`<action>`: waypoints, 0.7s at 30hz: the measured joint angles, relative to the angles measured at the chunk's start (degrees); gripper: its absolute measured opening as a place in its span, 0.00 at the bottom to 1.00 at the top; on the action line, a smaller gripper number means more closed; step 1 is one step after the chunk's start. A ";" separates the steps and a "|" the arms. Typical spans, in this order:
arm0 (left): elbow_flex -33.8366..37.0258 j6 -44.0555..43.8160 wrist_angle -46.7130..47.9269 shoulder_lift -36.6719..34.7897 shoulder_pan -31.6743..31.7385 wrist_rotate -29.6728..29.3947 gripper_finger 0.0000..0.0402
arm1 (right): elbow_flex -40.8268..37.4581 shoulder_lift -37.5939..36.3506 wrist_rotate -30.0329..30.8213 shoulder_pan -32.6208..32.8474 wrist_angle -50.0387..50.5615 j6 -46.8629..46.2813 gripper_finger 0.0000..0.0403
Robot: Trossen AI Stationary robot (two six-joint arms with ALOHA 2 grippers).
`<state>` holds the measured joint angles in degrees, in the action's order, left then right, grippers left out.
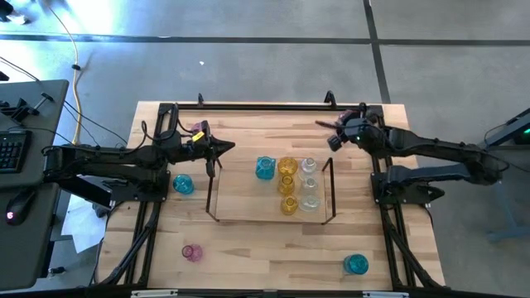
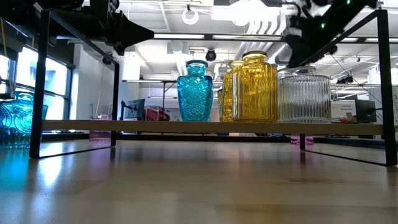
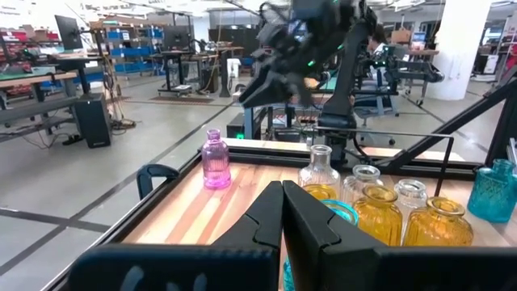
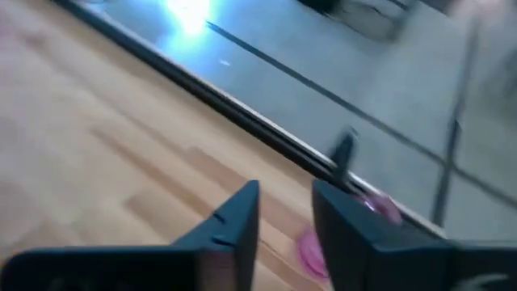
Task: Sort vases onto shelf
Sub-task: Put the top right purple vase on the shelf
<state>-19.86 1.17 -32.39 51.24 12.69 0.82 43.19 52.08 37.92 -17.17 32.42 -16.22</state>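
The right gripper (image 1: 334, 132) hovers with jaws parted and empty near the table's far edge — it wants to square up low around the pink vase (image 4: 311, 249) beside that edge, then carry it to the shelf (image 1: 330, 186) — the left gripper (image 1: 222, 150) waits shut.

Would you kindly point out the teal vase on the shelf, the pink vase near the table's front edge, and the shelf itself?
teal vase on the shelf (image 1: 265, 168): high view, on its body.
pink vase (image 1: 192, 252): high view, on its top.
shelf (image 1: 240, 199): high view, on its bare see-through surface.
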 joint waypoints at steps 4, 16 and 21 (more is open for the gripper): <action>0.00 0.87 -0.19 0.00 0.04 0.00 0.00 | -2.96 0.01 -0.06 -7.54 -0.10 -5.38 0.46; -0.98 2.10 -0.07 0.00 0.04 0.01 0.00 | -4.76 5.17 -9.64 -23.38 -4.07 -6.89 0.71; -0.96 2.10 0.48 0.00 0.04 0.00 0.00 | -4.76 9.62 -9.41 -25.28 -4.81 -8.20 0.71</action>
<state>-20.82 3.27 -31.91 51.24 12.73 0.82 38.44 61.70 28.51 -42.45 27.61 -24.42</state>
